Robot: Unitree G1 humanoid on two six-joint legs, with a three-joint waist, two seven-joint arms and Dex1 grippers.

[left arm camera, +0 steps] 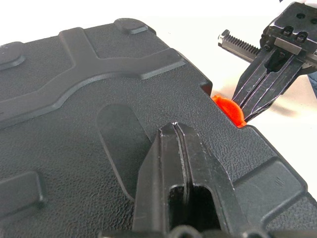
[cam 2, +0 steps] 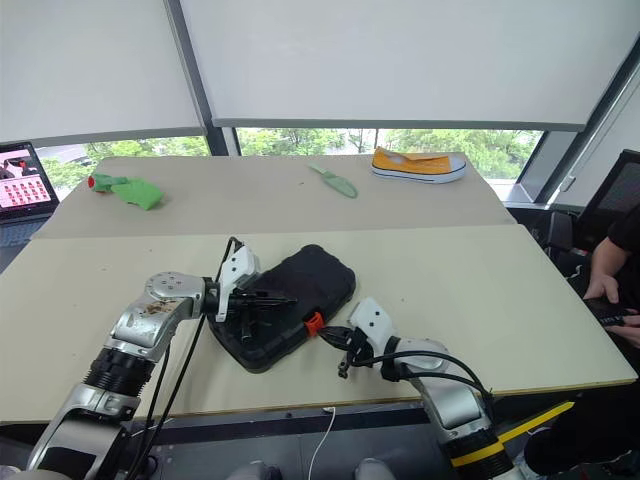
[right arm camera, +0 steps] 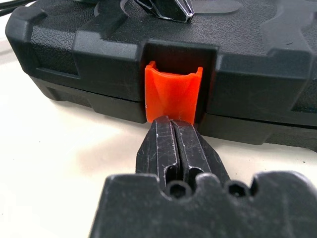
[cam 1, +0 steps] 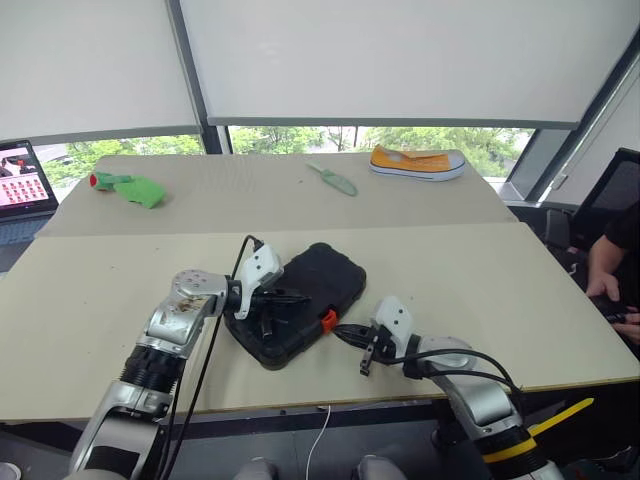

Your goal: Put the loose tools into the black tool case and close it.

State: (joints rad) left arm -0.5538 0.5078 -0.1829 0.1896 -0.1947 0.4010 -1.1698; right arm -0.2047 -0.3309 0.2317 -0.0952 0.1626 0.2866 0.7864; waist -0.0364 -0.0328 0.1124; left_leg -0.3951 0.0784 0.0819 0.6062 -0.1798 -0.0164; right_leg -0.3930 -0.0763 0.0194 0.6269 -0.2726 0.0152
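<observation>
- While the head views look down over both arms, the black case (cam 1: 300,305) lies shut on the near part of the desk (cam 1: 500,290), slightly askew, with its orange latch (cam 1: 327,321) on the edge facing the right arm. The left claw (cam 1: 268,300) rests over the lid with fingers together; the right claw (cam 1: 362,350), also pressed together and holding nothing, points at the latch. No loose tools lie out on the desk, so I judge they are already inside. A green trowel (cam 1: 335,179), a yellow shoe (cam 1: 416,162) and a green toy (cam 1: 130,188) sit on the far desk, well apart from the case.
- As the left wrist view looks along its own fingers, they lie closed against the pebbled lid. That shell looks hard, stiff and ribbed, not slippery; pressing down on the flat centre should hold it steady without flexing.
- Since the right wrist view faces the front edge, the latch stands in its recess with the closed fingertips (right arm camera: 173,141) touching its lower lip. It seems a small, springy plastic tab, likely the weakest part; I would push it squarely at its middle, not pry at a corner, because the case seems light enough to slide if unbraced.
</observation>
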